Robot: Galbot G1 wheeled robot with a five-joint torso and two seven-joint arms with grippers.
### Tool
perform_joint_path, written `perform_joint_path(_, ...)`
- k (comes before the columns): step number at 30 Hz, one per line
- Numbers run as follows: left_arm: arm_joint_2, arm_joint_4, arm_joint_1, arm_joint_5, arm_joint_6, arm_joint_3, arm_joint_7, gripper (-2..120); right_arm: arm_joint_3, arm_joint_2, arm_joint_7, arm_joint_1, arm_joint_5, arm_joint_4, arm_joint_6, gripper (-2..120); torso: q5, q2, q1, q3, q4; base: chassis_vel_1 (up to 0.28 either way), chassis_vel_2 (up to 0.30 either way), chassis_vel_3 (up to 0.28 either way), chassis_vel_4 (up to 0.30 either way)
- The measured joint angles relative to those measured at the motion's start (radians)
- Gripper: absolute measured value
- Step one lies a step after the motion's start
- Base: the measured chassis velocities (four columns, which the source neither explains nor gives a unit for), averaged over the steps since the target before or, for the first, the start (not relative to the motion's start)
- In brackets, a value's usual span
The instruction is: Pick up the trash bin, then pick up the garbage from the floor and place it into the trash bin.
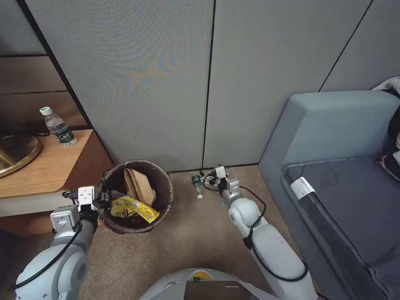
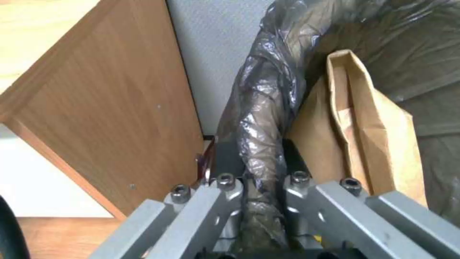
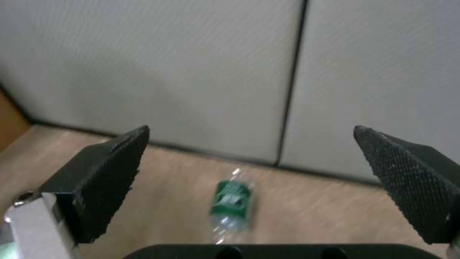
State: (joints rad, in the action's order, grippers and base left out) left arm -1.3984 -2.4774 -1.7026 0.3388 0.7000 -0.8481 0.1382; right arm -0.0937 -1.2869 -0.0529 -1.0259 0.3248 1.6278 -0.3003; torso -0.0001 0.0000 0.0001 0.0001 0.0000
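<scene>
The left hand pinches the bag-lined rim of the trash bin, while the right hand, spread wide, hovers beside the green-labelled bottle on the floor.

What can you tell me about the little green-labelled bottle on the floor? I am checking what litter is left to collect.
The small clear plastic bottle with a green label lies on its side on the tan carpet, close to the grey wall panels, its neck pointing away from the wall. It looks empty or nearly so. Nothing touches it: the right pincer hangs open just beside it, fingers spread wide, the bottle lying on the floor between them.
</scene>
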Motion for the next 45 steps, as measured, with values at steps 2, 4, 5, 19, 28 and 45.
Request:
perform_joint_path(2,-0.001,-0.002,0.002,0.0,0.0,0.002,0.001,3,0.019,-0.003,0.005,0.026,0.018,-0.041,-0.013,100,0.0,0.0,0.0,0.0,0.0001,0.0,0.0,0.0,0.0)
perform_joint_path(4,-0.002,-0.003,0.004,0.0,0.0,0.003,0.001,3,0.024,-0.005,0.006,0.032,0.02,-0.053,-0.016,100,0.0,0.0,0.0,0.0,0.0001,0.0,0.0,0.0,0.0)
perform_joint_path(5,-0.003,-0.005,0.007,0.0,0.001,0.006,0.003,3,0.033,-0.009,0.009,0.045,0.023,-0.081,-0.022,100,0.0,0.0,0.0,0.0,0.0001,0.0,0.0,0.0,0.0)
perform_joint_path(19,-0.005,-0.019,0.006,0.001,0.006,0.007,0.011,3,0.103,-0.074,0.02,0.172,0.029,-0.366,-0.018,100,0.0,0.0,0.0,0.0,0.0,0.0,0.0,0.0,0.0)
perform_joint_path(28,-0.006,-0.012,0.008,0.0,0.006,0.012,0.011,3,0.12,-0.123,0.014,0.256,0.03,-0.537,-0.001,100,0.0001,0.0,0.0,0.0,0.0,0.0,0.0,0.0,0.0)
perform_joint_path(45,-0.001,-0.001,0.009,-0.002,0.006,0.018,0.009,3,0.124,-0.237,0.027,0.373,0.043,-0.789,0.021,100,0.0,0.0,0.0,0.0,0.0001,0.0,0.0,0.0,0.0)
